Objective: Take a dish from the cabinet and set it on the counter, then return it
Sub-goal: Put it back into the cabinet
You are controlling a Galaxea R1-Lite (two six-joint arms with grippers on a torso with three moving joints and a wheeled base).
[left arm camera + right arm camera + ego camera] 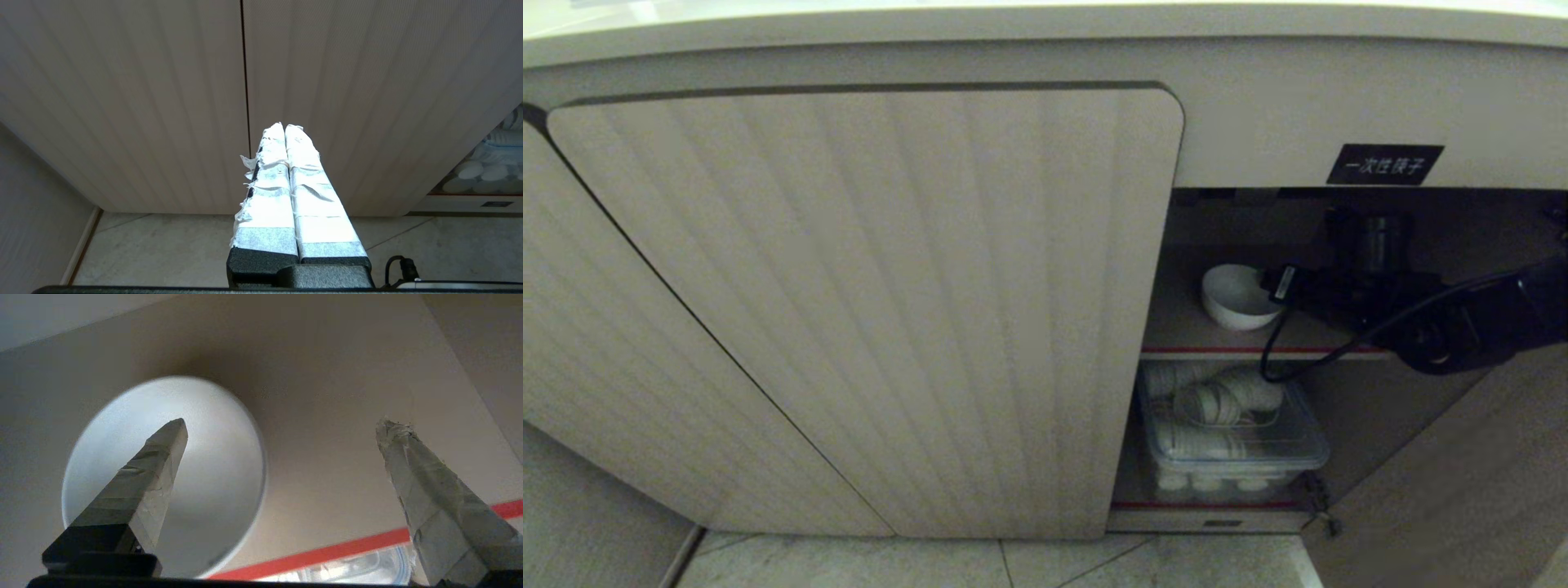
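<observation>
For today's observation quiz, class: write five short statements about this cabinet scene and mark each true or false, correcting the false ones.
1. The white bowl sits on the cabinet's upper shelf. True.
2. The right gripper is shut on the bowl. False: it is open, one finger over the bowl, gripping nothing.
3. The left gripper is shut. True.
4. The clear plastic bin of dishes is on the upper shelf. False: it is on the lower shelf.
5. The left cabinet door is open. False: it is closed.
</observation>
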